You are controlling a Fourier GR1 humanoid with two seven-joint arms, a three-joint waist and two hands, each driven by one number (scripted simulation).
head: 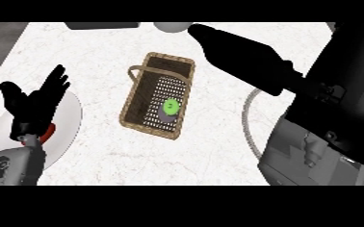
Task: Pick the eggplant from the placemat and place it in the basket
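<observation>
The eggplant (171, 107), dark with a bright green cap, lies inside the woven basket (135, 107) at the middle of the counter. No hand touches it. My right hand (241, 60) is raised close to the view, above and to the right of the basket, a long black shape with its fingers stretched toward the upper left and nothing in them. At the left edge my left hand (35, 103) rests open with fingers up. The curved grey edge of the placemat (248, 120) shows to the right of the basket, mostly hidden behind my right forearm.
A white plate (68, 120) lies under the left hand, with a small red thing (48, 133) beside the wrist. A dark grey object (103, 25) and a pale round object (171, 26) sit at the counter's far edge.
</observation>
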